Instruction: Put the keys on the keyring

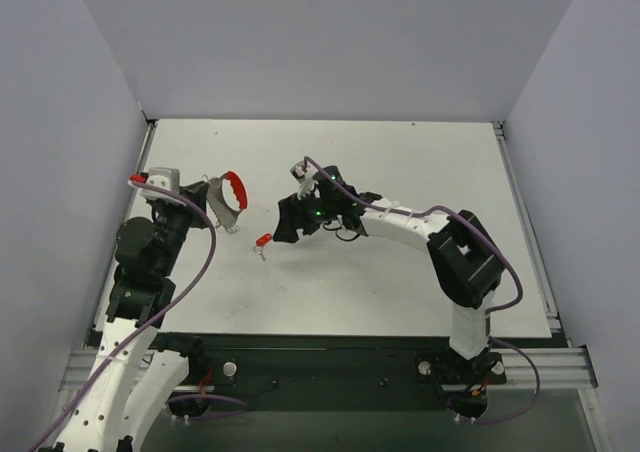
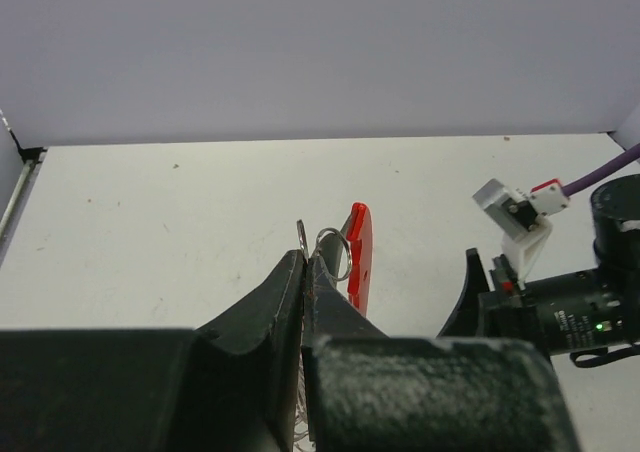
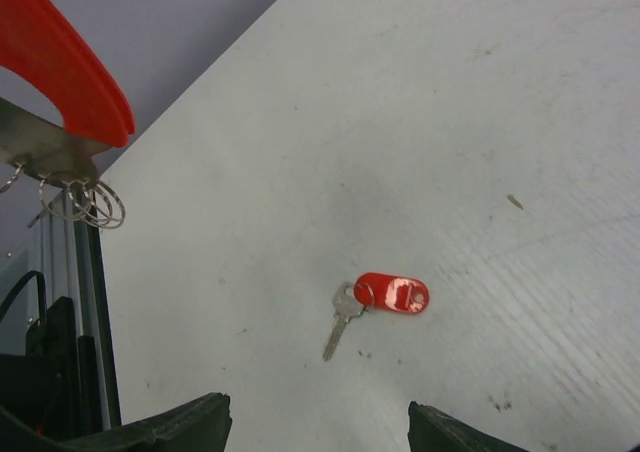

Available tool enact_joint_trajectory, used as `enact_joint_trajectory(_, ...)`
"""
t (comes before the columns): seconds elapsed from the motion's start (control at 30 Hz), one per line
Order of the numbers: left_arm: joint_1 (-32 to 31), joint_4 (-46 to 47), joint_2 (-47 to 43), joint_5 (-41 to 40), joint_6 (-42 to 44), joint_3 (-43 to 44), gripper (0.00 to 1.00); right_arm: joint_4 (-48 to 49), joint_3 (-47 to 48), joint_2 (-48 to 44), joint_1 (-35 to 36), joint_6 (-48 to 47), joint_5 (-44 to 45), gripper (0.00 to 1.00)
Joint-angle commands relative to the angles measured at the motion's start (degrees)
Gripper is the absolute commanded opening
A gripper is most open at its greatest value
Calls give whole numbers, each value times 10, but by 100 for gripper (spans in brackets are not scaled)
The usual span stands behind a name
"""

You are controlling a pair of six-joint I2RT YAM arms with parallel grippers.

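White, lightly scuffed tabletop [image 1: 400,292]; plain grey walls [image 1: 320,42] enclose three sides. The key [image 1: 263,241] lies flat, centre-left of the top view. Left jaws pinch the keyring [image 1: 233,192], upper left. Right jaws stand spread, just right of the key.

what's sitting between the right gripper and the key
Nothing visible. The key lies on the table directly ahead of the right gripper, whose fingers are open, with only tabletop between them; the keyring is off to one side.
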Motion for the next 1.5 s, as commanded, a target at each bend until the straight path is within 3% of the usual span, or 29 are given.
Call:
enact_joint_trajectory(0.0, 21, -66, -3, 5, 18, 62, 0, 1, 79, 65, 33, 16, -21, 67)
enact_joint_trajectory(0.13, 36, -80, 8, 14, 25, 77, 0, -36, 128, 115, 71, 0, 21, 60)
enact_joint_trajectory(0.3, 59, -88, 20, 33, 31, 86, 0, -60, 152, 151, 110, -26, 139, 56)
enact_joint_trajectory(0.57, 83, -88, 26, 59, 29, 96, 0, -39, 136, 150, 122, -22, 237, 54)
enact_joint_trajectory(1.47, 83, -78, 30, 89, 23, 97, 0, -22, 196, 193, 114, -28, 244, 48)
